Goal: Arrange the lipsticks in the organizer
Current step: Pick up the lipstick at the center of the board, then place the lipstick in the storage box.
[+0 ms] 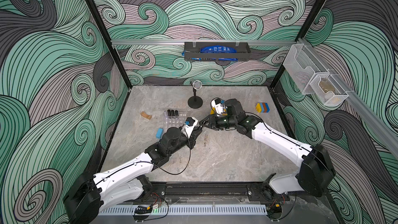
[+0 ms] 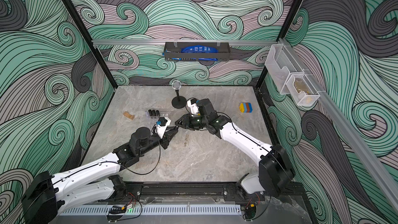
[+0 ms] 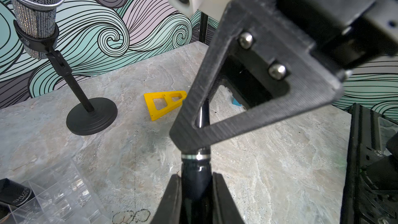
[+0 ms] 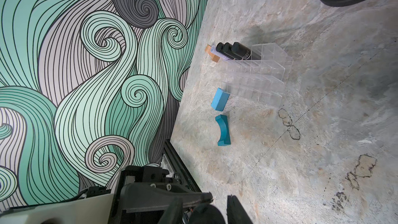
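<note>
The left tool (image 3: 197, 183) is clamping together on the near end of the fourth lipstick (image 3: 195, 165), holding it at mid-scene and, it seems, off the surface (image 1: 226, 147). The tube's long axis is running straight out of that tool toward the far right. Its free end is pointing into the right tool (image 1: 202, 123), which is facing the left one tip to tip. The right tool's fingers (image 4: 235, 209) are bracketing that end, but I cannot tell whether they are pinching it or standing just off it.

The organizer (image 1: 183, 121) is lying just left of the meeting point and slightly farther back, nearer the left arm. Three lipsticks (image 1: 172, 113) are standing upright in the left part of its far row, and the compartments beside them on the right are showing empty.

The held tube looks to be lying roughly level, so the coming move is probably hinging on turning it on end before lowering it into a free compartment.
</note>
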You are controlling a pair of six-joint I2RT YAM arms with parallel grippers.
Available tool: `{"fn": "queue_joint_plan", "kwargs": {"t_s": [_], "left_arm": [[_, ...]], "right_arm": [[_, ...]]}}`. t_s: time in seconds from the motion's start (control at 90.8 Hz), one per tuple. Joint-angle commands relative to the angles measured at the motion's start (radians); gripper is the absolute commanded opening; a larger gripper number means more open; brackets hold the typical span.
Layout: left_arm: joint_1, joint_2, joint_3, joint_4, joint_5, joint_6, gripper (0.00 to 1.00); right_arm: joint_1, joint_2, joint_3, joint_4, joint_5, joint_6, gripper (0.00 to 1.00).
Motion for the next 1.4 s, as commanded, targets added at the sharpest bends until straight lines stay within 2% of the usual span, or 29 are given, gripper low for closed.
{"fn": "queue_joint_plan", "kwargs": {"t_s": [0.0,0.165,0.253,0.308,0.374,0.44,0.528,0.583,0.649,0.749,0.859,0.98,1.167,1.387], "left_arm": [[0.002,-0.011,0.001,0.032,0.008,0.015,0.06],[0.002,-0.007,0.003,0.034,0.018,0.026,0.08],[0.002,-0.010,0.003,0.033,0.014,0.027,0.12],[0.002,-0.021,0.003,0.028,-0.002,0.021,0.23],[0.002,-0.035,0.003,0.016,-0.054,0.003,0.41],[0.002,-0.065,0.008,-0.011,-0.113,-0.007,0.52],[0.003,-0.111,0.079,-0.198,-0.295,-0.079,0.62],[0.017,-0.131,0.119,-0.344,-0.405,-0.128,0.65],[0.076,-0.147,0.168,-0.492,-0.442,-0.173,0.67],[0.207,-0.178,0.187,-0.616,-0.395,-0.219,0.67],[0.317,-0.187,0.157,-0.635,-0.302,-0.272,0.67],[0.339,-0.176,0.136,-0.623,-0.233,-0.329,0.67],[0.342,-0.198,0.120,-0.630,-0.252,-0.329,0.67],[0.346,-0.212,0.111,-0.650,-0.314,-0.345,0.67]], "right_arm": [[-0.010,0.010,0.007,0.025,-0.007,0.012,0.36],[-0.017,0.019,-0.022,0.087,-0.036,0.052,0.29],[-0.017,0.019,-0.031,0.114,-0.040,0.067,0.24],[-0.019,0.021,-0.035,0.126,-0.040,0.074,0.22],[-0.030,0.024,-0.035,0.140,-0.042,0.081,0.20],[-0.051,0.031,-0.034,0.161,-0.039,0.090,0.18],[-0.073,0.047,-0.031,0.203,-0.009,0.099,0.18],[-0.069,0.066,-0.019,0.214,0.065,0.084,0.17],[-0.044,0.097,-0.005,0.238,0.168,0.063,0.17],[0.022,0.151,0.026,0.274,0.346,0.005,0.16],[0.106,0.226,0.074,0.334,0.552,-0.107,0.15],[0.153,0.308,0.139,0.397,0.710,-0.236,0.14],[0.181,0.399,0.140,0.577,0.806,-0.423,0.13],[0.197,0.521,0.239,0.601,0.805,-0.511,0.11]]}}
